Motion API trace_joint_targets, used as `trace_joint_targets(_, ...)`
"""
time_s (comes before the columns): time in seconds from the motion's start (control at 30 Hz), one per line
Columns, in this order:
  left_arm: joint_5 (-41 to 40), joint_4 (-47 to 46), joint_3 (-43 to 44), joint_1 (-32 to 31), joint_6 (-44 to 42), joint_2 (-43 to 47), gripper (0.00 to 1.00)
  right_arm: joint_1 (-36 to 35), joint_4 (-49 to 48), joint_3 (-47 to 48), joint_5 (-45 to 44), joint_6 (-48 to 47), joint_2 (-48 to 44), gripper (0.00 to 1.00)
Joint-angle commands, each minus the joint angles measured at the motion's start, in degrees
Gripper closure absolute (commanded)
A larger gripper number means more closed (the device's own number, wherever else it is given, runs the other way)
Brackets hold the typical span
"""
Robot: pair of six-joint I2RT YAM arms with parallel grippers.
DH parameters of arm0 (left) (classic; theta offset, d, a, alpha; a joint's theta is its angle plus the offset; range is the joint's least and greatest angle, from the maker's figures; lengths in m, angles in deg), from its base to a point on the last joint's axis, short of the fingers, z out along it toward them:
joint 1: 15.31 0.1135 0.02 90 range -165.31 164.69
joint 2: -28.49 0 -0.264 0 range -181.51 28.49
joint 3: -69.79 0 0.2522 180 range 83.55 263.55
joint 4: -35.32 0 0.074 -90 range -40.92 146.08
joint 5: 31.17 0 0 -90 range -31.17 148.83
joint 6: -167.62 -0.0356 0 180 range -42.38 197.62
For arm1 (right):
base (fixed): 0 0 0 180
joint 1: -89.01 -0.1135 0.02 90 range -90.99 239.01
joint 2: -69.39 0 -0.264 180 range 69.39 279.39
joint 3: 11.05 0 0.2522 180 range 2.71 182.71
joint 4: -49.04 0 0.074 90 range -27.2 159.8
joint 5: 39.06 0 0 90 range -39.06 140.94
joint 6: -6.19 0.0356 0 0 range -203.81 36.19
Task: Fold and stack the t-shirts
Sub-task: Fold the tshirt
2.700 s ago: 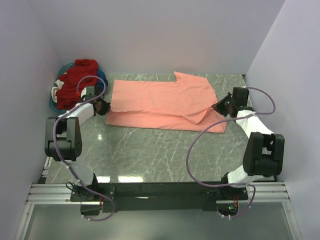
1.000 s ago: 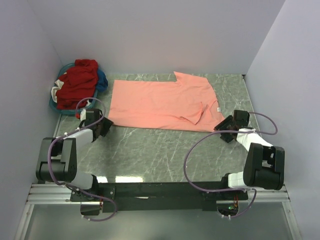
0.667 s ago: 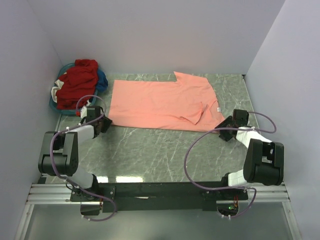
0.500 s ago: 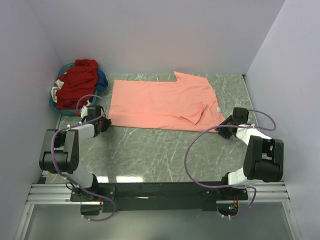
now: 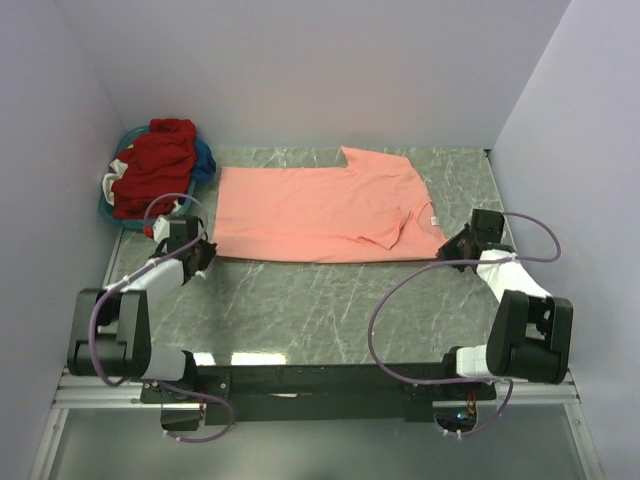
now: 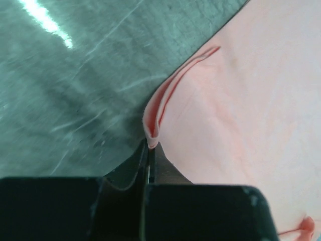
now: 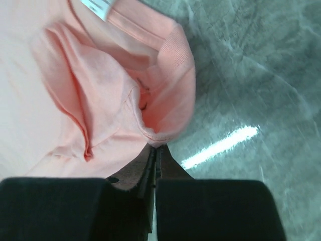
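A salmon-pink t-shirt (image 5: 320, 205) lies folded lengthwise across the far half of the table. My left gripper (image 5: 204, 250) is shut on its near left corner; in the left wrist view the pinched fold of the shirt (image 6: 151, 131) stands up from the closed gripper (image 6: 150, 148). My right gripper (image 5: 447, 250) is shut on the shirt's near right corner, by the collar. In the right wrist view the bunched shirt (image 7: 165, 108) rises from the closed gripper (image 7: 156, 147), with a white label (image 7: 98, 6) above. More shirts, red (image 5: 150, 165) and blue, are heaped at the far left.
A blue basket (image 5: 108, 215) holds the heap of shirts at the far left corner. Pale walls close the table on the left, back and right. Grey marbled table surface (image 5: 320, 300) lies between the shirt and the arm bases.
Both grippers closed on the shirt's near corners and drew them toward the near side of the table. The shirt's near edge now lies straighter and the flap by the collar is flatter.
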Motion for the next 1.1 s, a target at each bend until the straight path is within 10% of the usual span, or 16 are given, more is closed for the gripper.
trace_joint_targets(0.0, -5.2, 4.56, -2.87, 0.09, 1.6, 6.4, 0.99, 1.62, 4.78, -0.28, -3.18, 0.07, -6.2, 1.0)
trace_joint_targets(0.8, -9.42, 18.98, -17.11, 0.09, 7.67, 33.74, 0.91, 7.34, 19.73, -8.02, -6.17, 0.43, -26.6, 0.98)
trace_joint_targets(0.93, -8.11, 18.28, -17.11, 0.09, 6.53, 35.15, 0.49, 7.34, 18.07, -7.92, -3.98, -2.12, -26.24, 0.64)
trace_joint_targets(0.97, -7.58, 17.93, -17.03, 0.09, 6.18, 35.5, 0.43, 7.43, 17.45, -8.27, -3.62, -2.39, -26.42, 0.4)
trace_joint_targets(1.07, -6.79, 17.32, -16.24, 0.09, 4.26, 36.91, 0.32, 7.34, 14.73, -8.54, -0.99, -4.94, -27.3, 0.29)
